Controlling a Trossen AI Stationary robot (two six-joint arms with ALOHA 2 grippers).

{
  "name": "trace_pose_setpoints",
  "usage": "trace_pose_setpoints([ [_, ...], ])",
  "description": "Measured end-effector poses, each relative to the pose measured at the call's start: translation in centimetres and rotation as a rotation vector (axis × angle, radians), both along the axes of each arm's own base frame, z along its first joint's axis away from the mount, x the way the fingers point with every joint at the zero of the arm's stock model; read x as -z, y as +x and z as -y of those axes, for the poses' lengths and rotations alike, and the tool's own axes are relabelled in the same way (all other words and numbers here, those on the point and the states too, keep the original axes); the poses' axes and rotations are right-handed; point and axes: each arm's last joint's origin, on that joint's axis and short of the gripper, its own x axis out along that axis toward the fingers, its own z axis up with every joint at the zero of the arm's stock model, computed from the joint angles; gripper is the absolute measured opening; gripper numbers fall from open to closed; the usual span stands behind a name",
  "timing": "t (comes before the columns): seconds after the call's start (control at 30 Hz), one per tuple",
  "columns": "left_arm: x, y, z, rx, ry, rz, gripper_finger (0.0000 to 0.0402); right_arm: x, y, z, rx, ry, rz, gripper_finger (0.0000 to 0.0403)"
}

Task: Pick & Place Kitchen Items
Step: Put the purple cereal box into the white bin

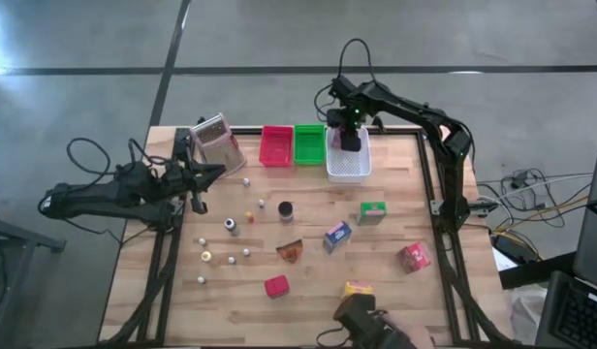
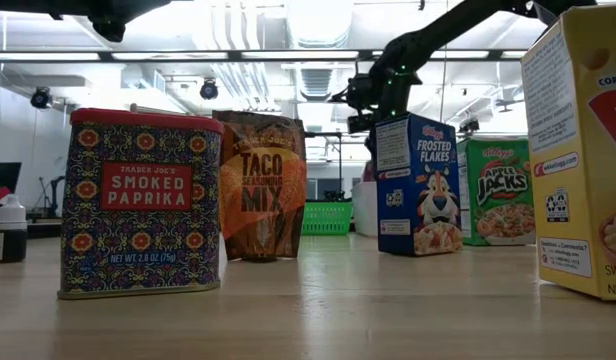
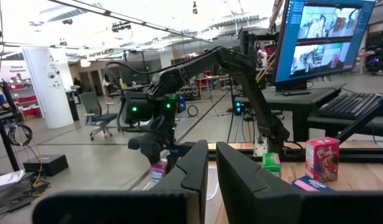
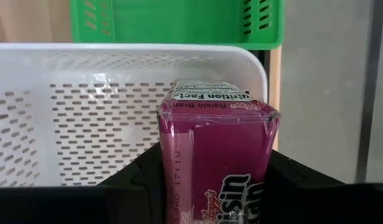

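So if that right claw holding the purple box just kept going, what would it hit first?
Probably the white basket: the right claw points down into it with the Raisin Bran box, though the gap left is unclear.

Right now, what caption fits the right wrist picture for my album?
Right gripper holds a purple Raisin Bran box over the white basket.

The pale wooden table [image 2: 388,310] looks smooth with a faint sheen. On it, the red printed paprika tin [image 2: 140,203] appears to be glossy metal. Beside the tin, the orange-brown taco seasoning packet [image 2: 263,185] shows crinkled shiny foil. The purple Raisin Bran cardboard box [image 4: 213,155] wears glossy clear wrap over the white perforated plastic tray [image 4: 73,112].
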Motion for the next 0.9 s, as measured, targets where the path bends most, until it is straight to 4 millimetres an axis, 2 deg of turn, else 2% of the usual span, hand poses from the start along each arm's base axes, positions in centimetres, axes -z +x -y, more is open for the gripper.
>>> trace_pose_setpoints([
  [0.27,0.0,0.0,0.0,-0.002,0.017,-0.005,0.0039,1.5,1.4,1.1,0.029,0.09,-0.094,0.0151],
  [0.6,0.3,0.0,0.0,-0.002,0.018,-0.04,0.0039,-0.7,2.8,2.2,0.034,0.069,-0.055,0.014],
  [0.9,0.4,0.0,0.0,-0.002,0.018,-0.049,0.0039,1.8,3.2,1.8,-0.032,0.121,-0.112,0.0153],
])
